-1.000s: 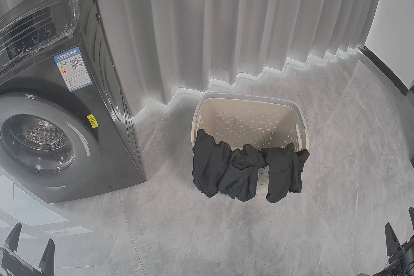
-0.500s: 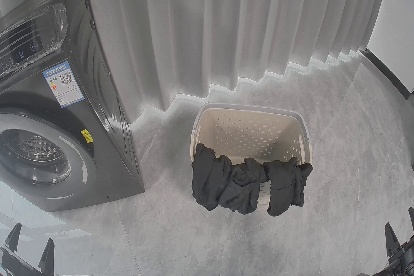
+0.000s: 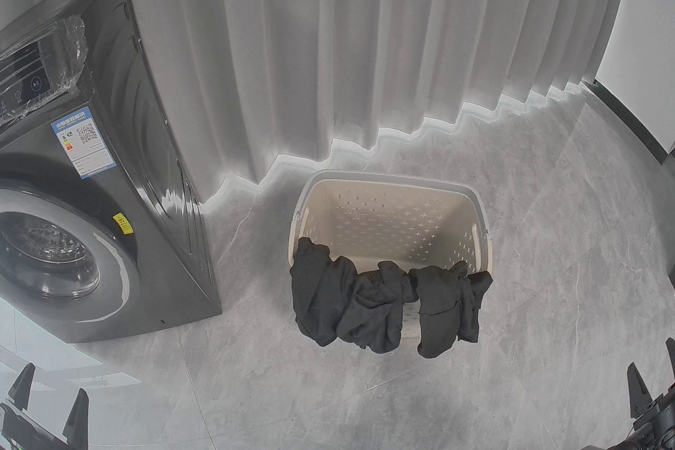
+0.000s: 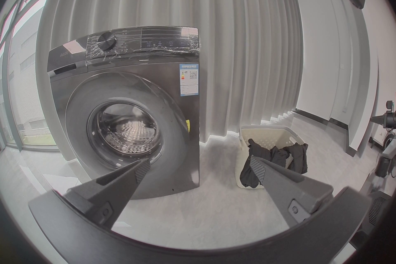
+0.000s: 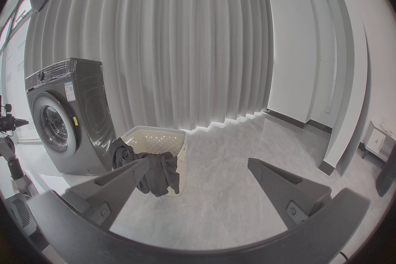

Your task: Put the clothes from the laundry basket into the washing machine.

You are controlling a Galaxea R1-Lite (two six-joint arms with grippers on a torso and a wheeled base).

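The laundry basket (image 3: 388, 176), a cream tub with perforated walls, stands on the grey tiled floor (image 3: 562, 226) just in front of the white curtain (image 3: 351, 15). Dark clothes (image 3: 351, 304) lie bunched over its near rim. Part of the bundle sits inside, and the rest hangs down the outside of the near wall in several lobes. The far inner wall shows above them.

The washing machine (image 3: 140, 191) stands to the robot's left of the basket, apart from it with a strip of floor between. Its steel drum (image 4: 123, 130) shows inside the round front, and clear film wraps the control panel (image 4: 140, 40). The door is closed.

The left gripper (image 4: 198, 165) hangs low, well short of the machine, with its jaws spread wide and nothing between them. The right gripper (image 5: 198, 166) is just as wide open and also bare, well back from the basket.

Compared with half a second ago, the machine, basket, curtain folds and floor seams all sit further left in the head view. They have shifted together, so the camera has turned and the things have not moved. The clothes drape over the rim as before. Both grippers keep their places at the bottom corners of that view, with the same spread.
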